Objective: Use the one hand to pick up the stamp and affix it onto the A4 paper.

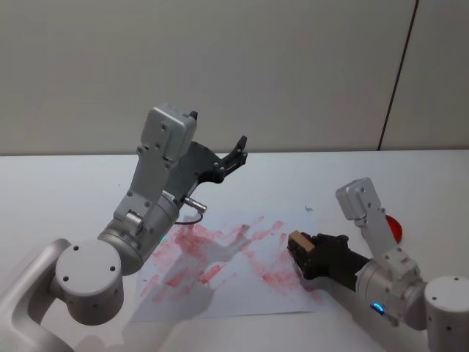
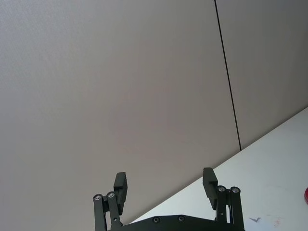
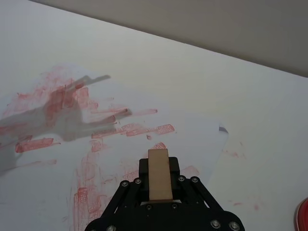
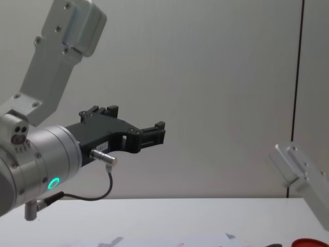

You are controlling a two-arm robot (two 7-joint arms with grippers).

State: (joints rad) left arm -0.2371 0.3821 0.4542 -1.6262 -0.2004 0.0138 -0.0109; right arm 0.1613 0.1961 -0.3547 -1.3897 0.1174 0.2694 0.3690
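Pickup looks done: right black clamp hand (image 1: 306, 251) is pinching the small tan wooden stamp block (image 1: 298, 241), hovering low over the thin white A4 paper sheet (image 1: 220, 297), red-smeared, near its right edge. Pressing down is prob. remaining. Left black hand (image 2: 164, 186) is idling, raised above the white worktop (image 1: 73, 191), fingers spread.

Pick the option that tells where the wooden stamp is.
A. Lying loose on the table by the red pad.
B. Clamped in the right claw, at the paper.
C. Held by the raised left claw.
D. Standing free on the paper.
B: the stamp is clamped between the fingers of the right claw over the red-smeared A4 paper, while the left claw is raised, open and empty.
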